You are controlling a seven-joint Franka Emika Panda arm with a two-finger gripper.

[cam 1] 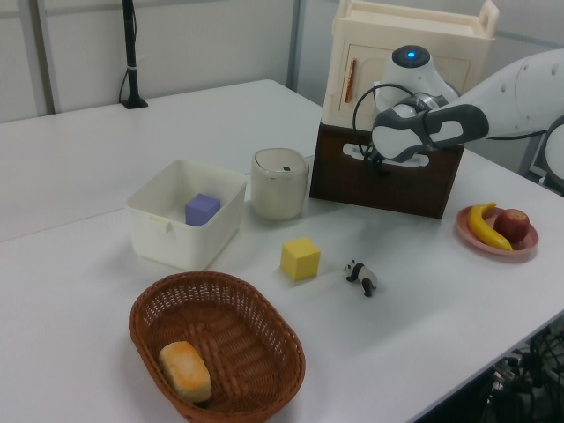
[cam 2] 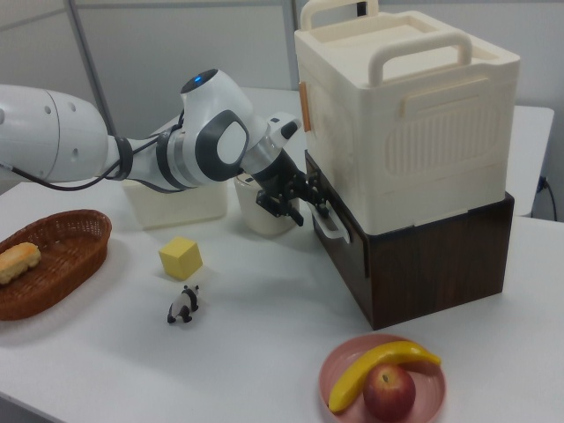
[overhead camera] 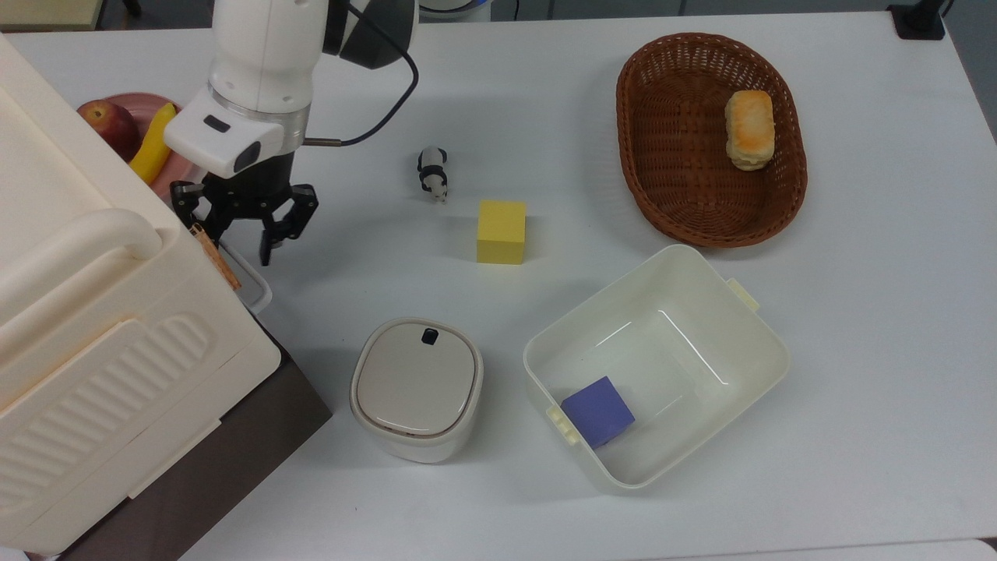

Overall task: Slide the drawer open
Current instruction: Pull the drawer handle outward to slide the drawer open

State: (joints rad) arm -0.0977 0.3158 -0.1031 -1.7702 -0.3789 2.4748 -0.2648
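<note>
The drawer (overhead camera: pixel 290 392) is the dark brown base under a big cream ribbed box (overhead camera: pixel 93 312). It sits pushed in, and its front panel (cam 1: pixel 388 183) carries a white loop handle (overhead camera: pixel 253 282). My gripper (overhead camera: pixel 237 243) hangs open at the handle's upper end in the top view, with one fingertip (overhead camera: pixel 266 254) just outside the loop. The other finger is partly hidden by the box's corner. The left view has the gripper (cam 1: pixel 374 163) against the front panel, overlapping the handle (cam 1: pixel 355 152). From the right view, the gripper (cam 2: pixel 298 204) is just above the handle (cam 2: pixel 330 227).
A lidded cream canister (overhead camera: pixel 417 388) stands near the drawer front. A cream tub (overhead camera: pixel 748 343) holds a purple block (overhead camera: pixel 598 411). A yellow block (overhead camera: pixel 502 231), a panda toy (overhead camera: pixel 432 173), a basket (overhead camera: pixel 662 195) with bread, and a pink fruit plate (cam 2: pixel 335 370) are around.
</note>
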